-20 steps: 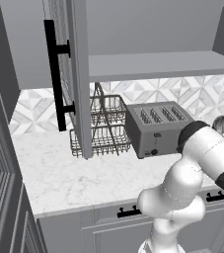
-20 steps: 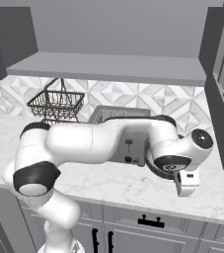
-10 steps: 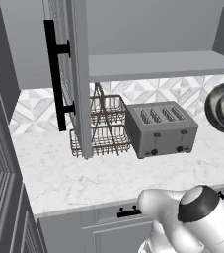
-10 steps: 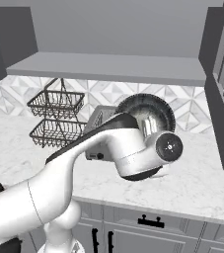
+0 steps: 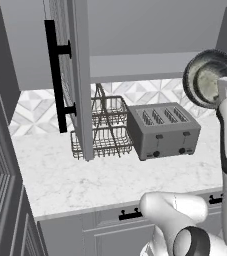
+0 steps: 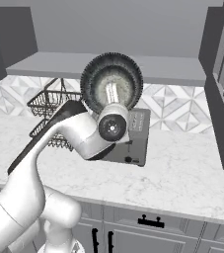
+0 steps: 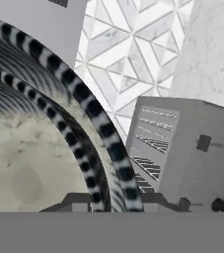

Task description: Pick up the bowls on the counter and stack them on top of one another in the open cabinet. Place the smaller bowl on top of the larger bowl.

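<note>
A silver four-slot toaster (image 5: 163,129) stands against a white and grey geometric tiled backsplash (image 6: 175,106), just beside a dark two-tier wire dish rack (image 5: 102,127). Along the front below run grey base drawers with short black handles (image 6: 151,222). A tall grey panelled unit (image 5: 2,190) closes the left side. The light is even and soft.

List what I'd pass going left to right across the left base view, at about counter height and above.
Cabinet door → dish rack → toaster → bowl held up by the gripper.
</note>
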{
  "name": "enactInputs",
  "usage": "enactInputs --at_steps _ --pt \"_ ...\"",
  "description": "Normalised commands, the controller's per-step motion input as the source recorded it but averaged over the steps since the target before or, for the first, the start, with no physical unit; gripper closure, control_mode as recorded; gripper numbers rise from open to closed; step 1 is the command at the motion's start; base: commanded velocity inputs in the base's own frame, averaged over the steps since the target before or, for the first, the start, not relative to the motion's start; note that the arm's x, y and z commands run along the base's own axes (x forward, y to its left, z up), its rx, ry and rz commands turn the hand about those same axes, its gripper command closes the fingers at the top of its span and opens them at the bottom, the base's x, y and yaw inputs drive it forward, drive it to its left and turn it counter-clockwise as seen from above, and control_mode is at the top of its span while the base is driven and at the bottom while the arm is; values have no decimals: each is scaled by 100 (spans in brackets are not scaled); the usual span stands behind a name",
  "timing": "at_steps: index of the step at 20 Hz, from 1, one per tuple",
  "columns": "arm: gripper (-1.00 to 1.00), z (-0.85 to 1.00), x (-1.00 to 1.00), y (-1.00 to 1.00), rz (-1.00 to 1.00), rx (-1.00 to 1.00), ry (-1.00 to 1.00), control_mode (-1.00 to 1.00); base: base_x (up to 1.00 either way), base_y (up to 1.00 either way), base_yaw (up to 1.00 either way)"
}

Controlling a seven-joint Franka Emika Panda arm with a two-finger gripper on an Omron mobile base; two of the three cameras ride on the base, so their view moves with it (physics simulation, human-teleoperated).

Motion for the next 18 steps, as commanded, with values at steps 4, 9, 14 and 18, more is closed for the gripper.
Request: enactInputs --at_steps 4,9,14,18 --pt "100 100 96 60 -2 0 -1 -100 0 0 0" --pt "100 100 95 47 0 0 17 -100 0 0 0" --pt "100 21 33 16 0 -3 5 -100 0 0 0" --pt "100 -2 83 0 -1 0 2 -100 0 0 0"
